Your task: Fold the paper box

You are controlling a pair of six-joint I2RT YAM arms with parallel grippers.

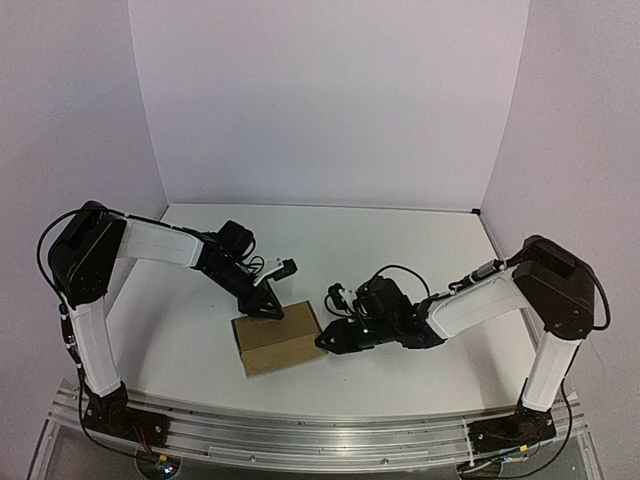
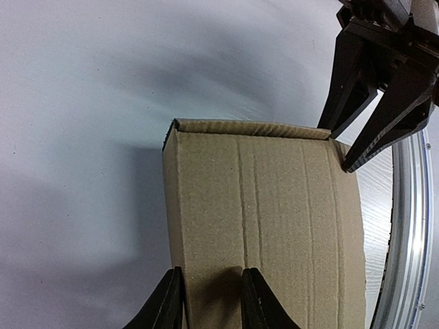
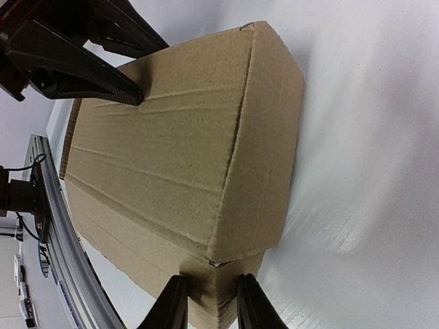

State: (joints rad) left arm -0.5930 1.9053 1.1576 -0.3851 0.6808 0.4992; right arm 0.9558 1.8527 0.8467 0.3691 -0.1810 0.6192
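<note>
Between left pincer (image 1: 269,308) and right pincer (image 1: 326,342), perhaps touching: paper box (image 1: 279,343)

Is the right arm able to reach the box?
Probably yes. The right gripper is at the right end of the box, nothing between them; the left gripper sits at the far edge, out of the way.

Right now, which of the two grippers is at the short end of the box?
The right gripper: it is at the right-hand short end of the box. The left gripper is instead over the top, by the far long edge.
</note>
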